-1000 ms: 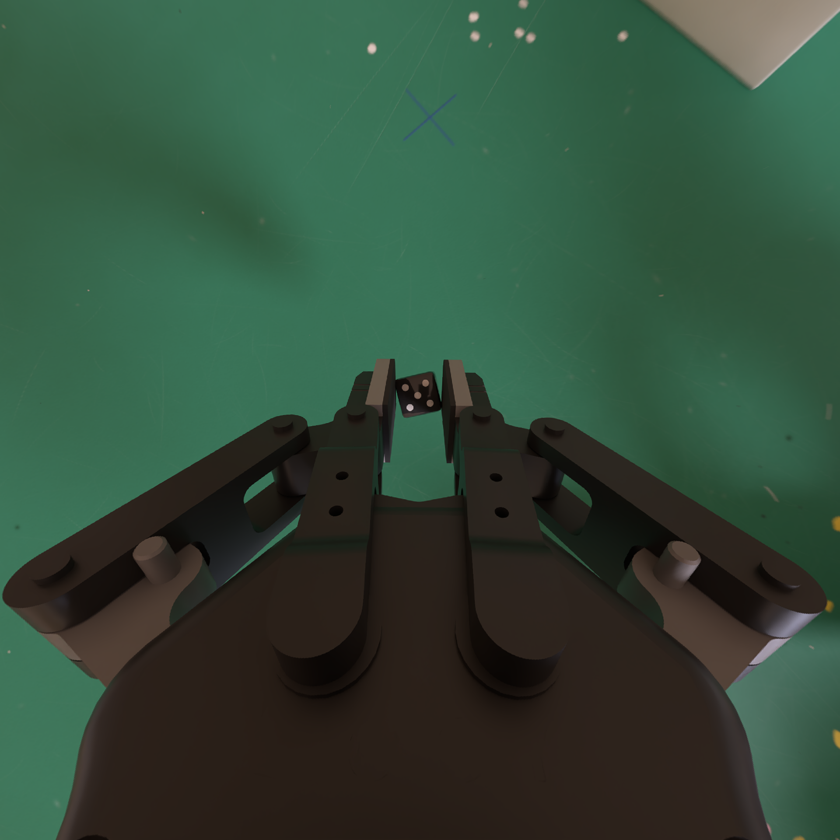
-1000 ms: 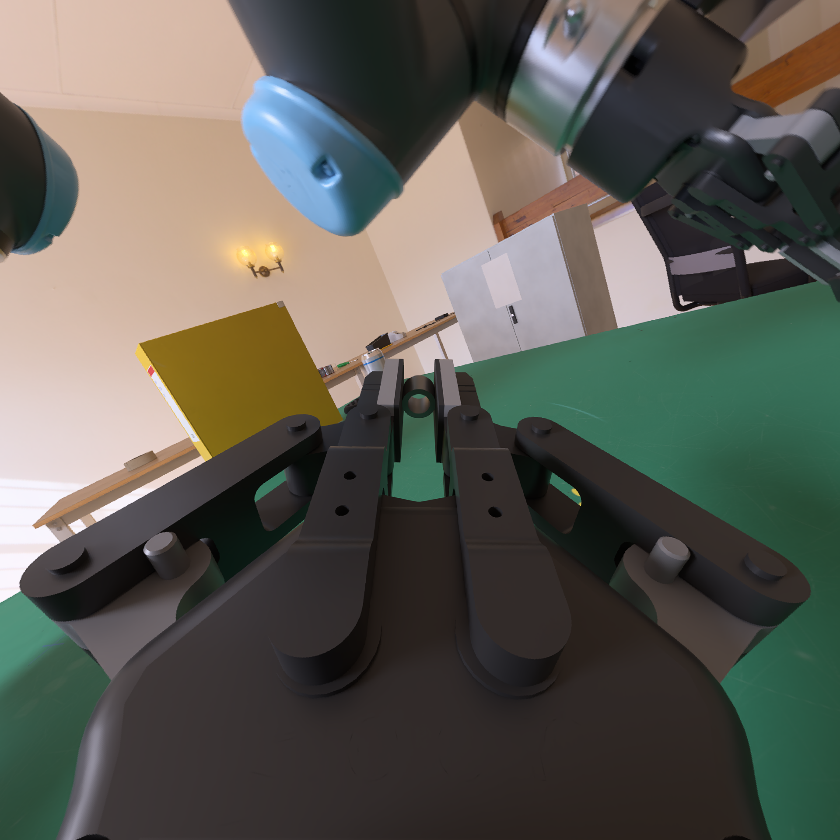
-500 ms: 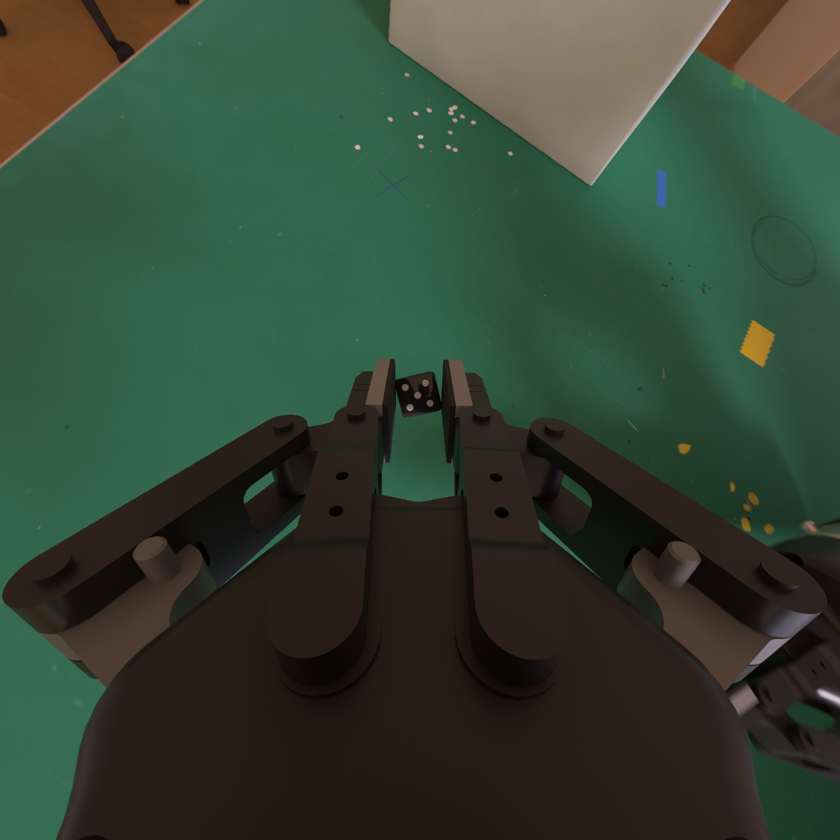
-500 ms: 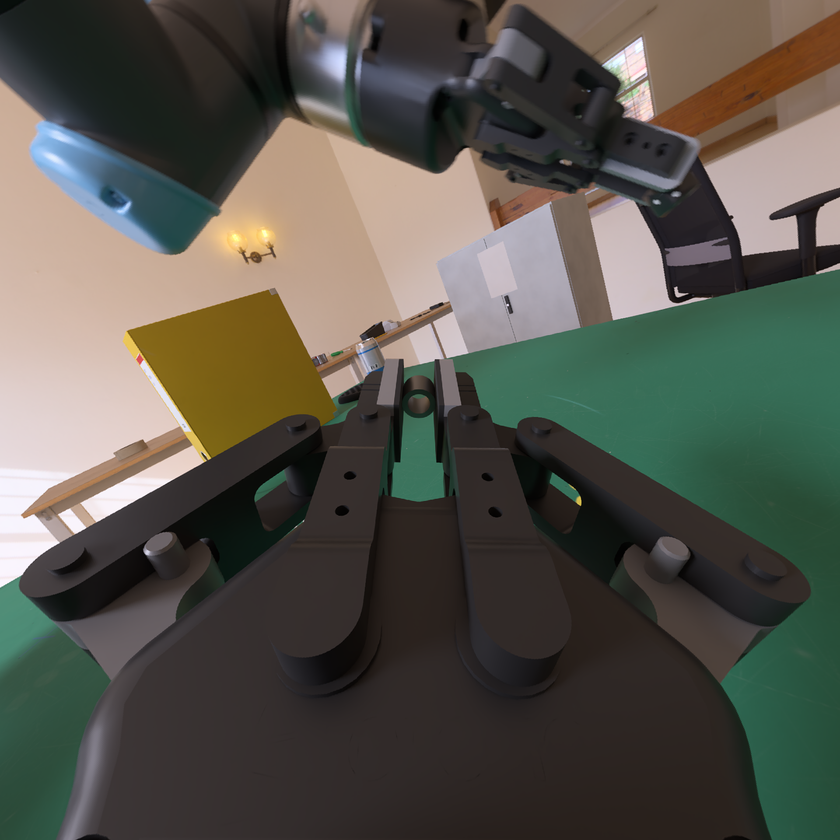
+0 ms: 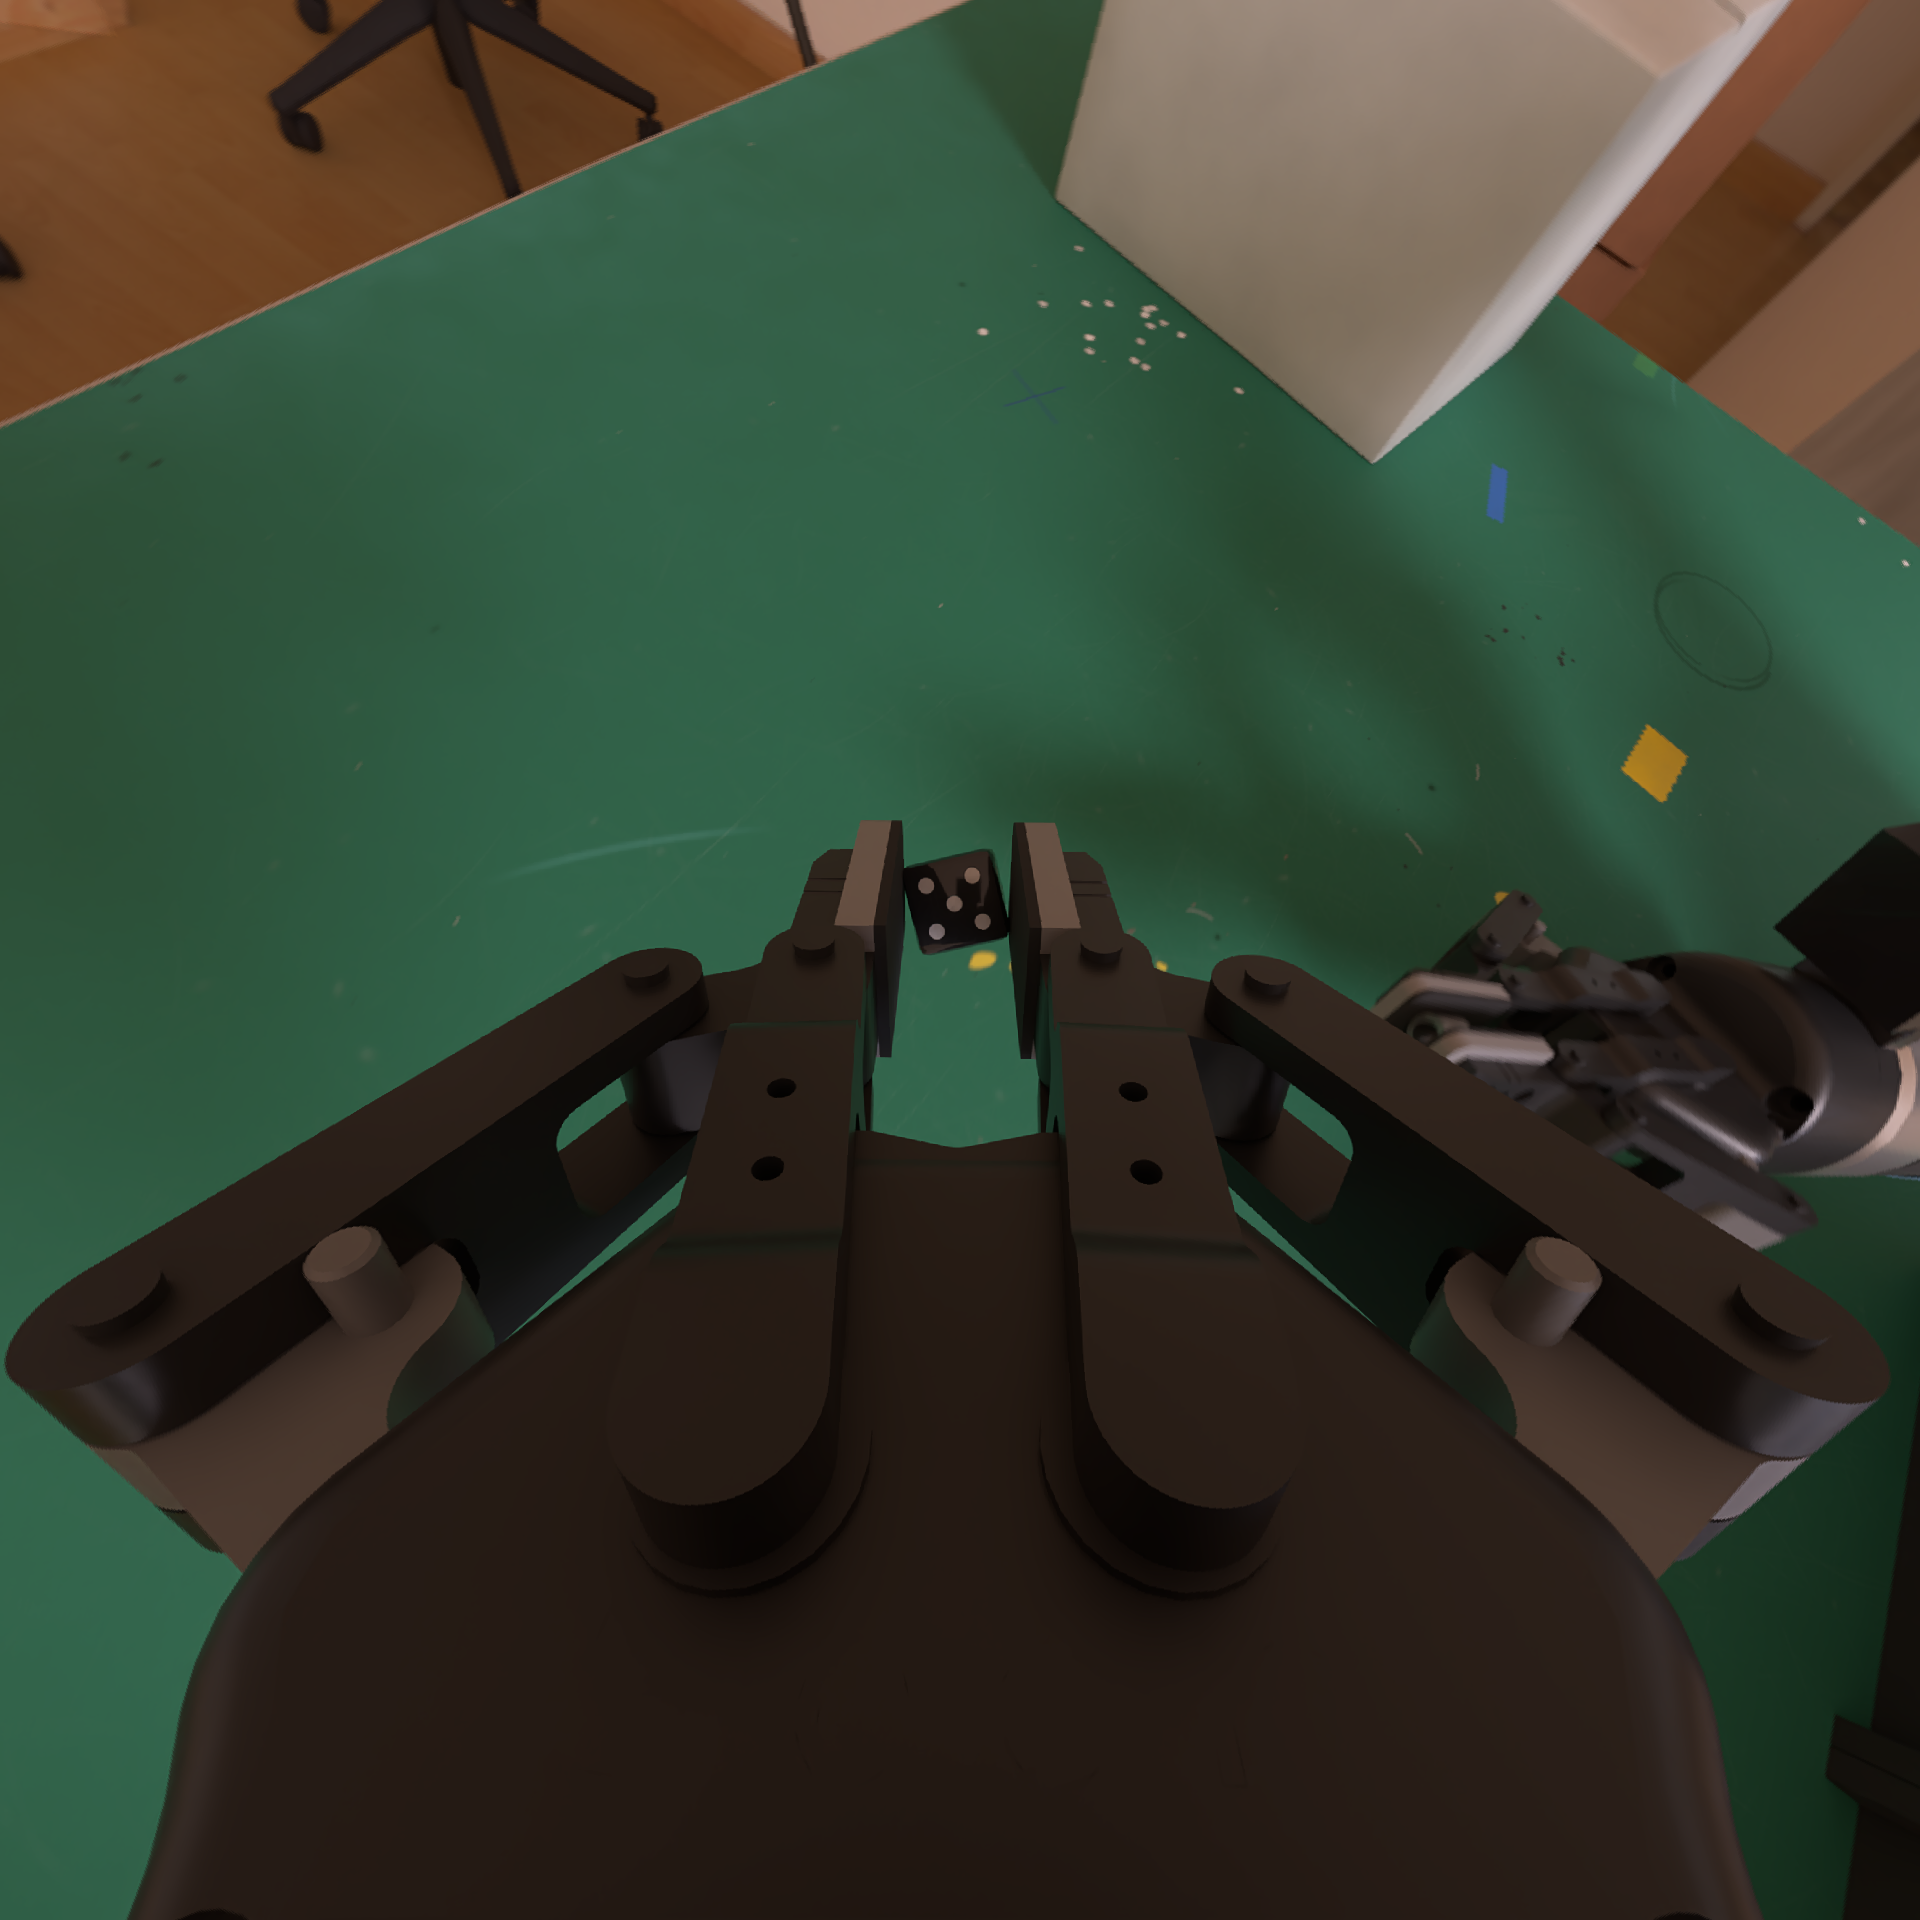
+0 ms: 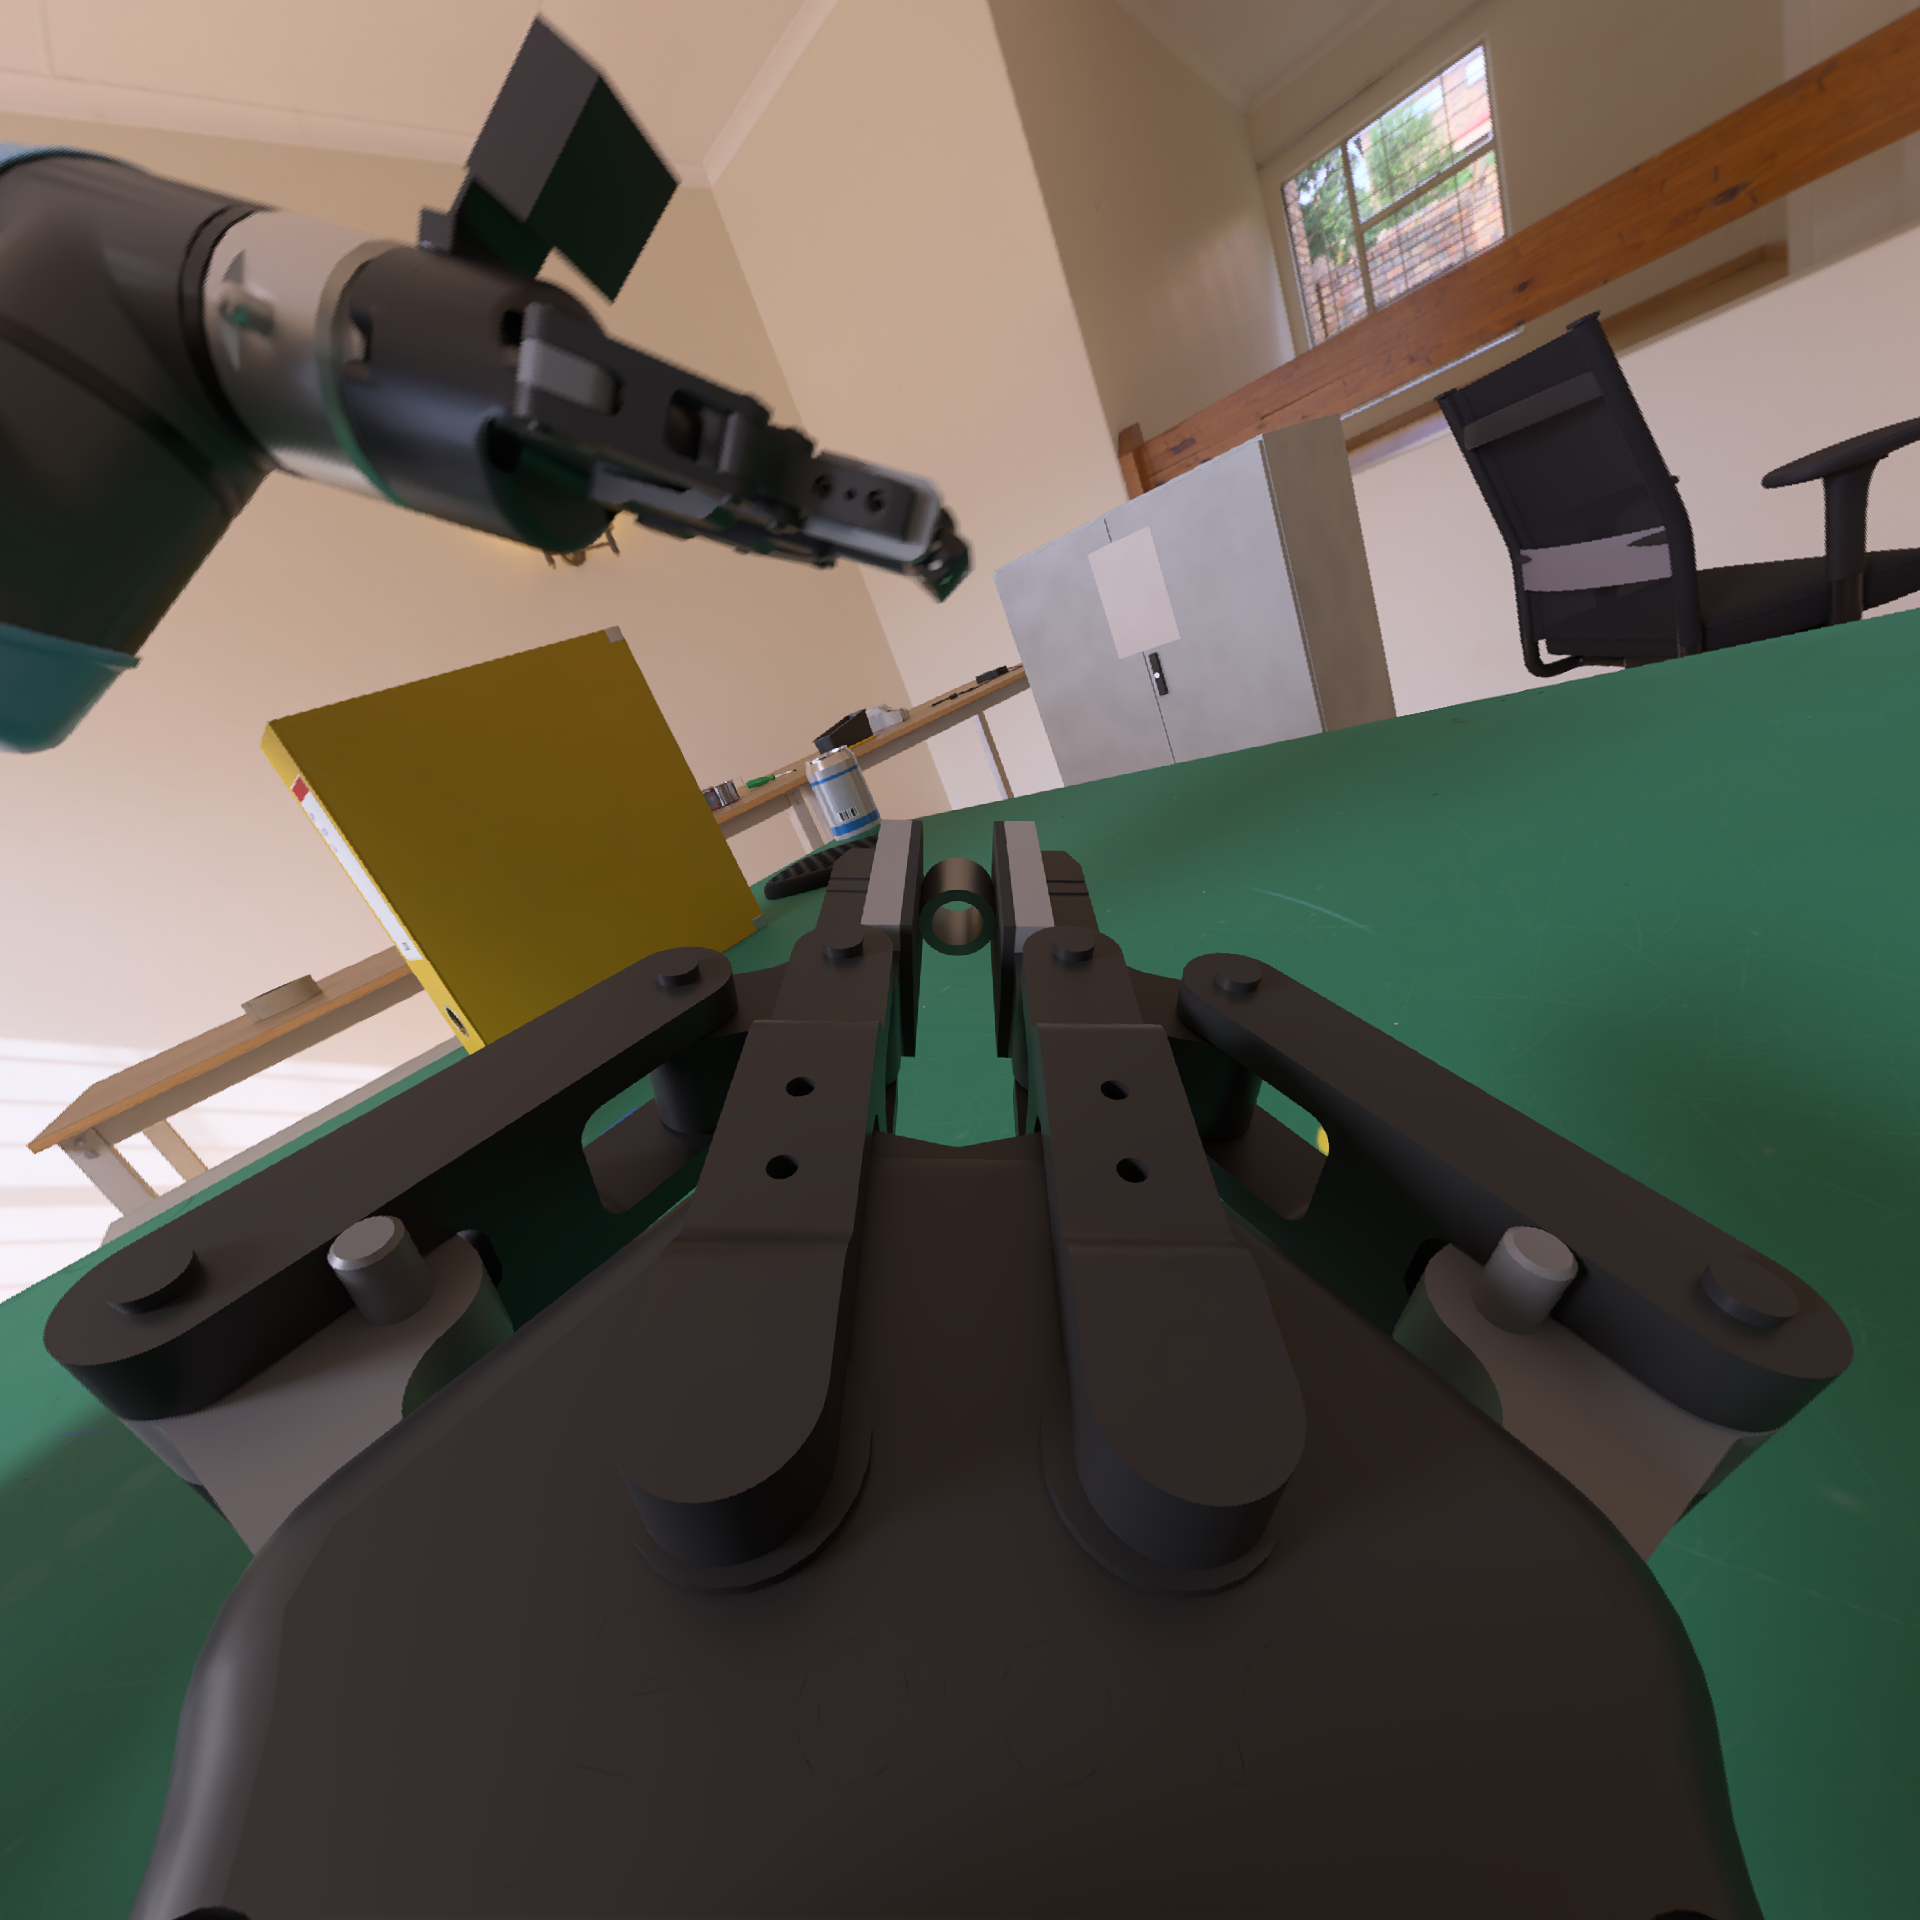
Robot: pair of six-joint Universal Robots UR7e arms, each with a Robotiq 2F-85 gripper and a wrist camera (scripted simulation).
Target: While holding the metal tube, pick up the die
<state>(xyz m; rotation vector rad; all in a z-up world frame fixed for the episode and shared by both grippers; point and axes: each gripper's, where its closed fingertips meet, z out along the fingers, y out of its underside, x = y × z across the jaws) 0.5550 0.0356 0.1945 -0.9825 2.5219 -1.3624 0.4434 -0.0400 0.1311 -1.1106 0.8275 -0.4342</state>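
Die (image 5: 955, 902): a small black cube with white pips is clamped between the two pads of the left gripper (image 5: 956, 896) and is carried clear above the green table (image 5: 623, 644); only its five-pip face is seen, the other faces being hidden by the pads. Metal tube (image 6: 957, 917): it is pinched between the pads of the right gripper (image 6: 957, 904) and is viewed end-on, so only its open ring end is shown and its length cannot be judged. In the left wrist view the right gripper (image 5: 1527, 1029) is partly seen low over the table, cut off at the frame edge. In the right wrist view the left gripper (image 6: 940, 566) is blurred and raised, with the die not made out there. A white box (image 5: 1340, 197) and a yellow binder (image 6: 520, 821) are noted standing on the table.
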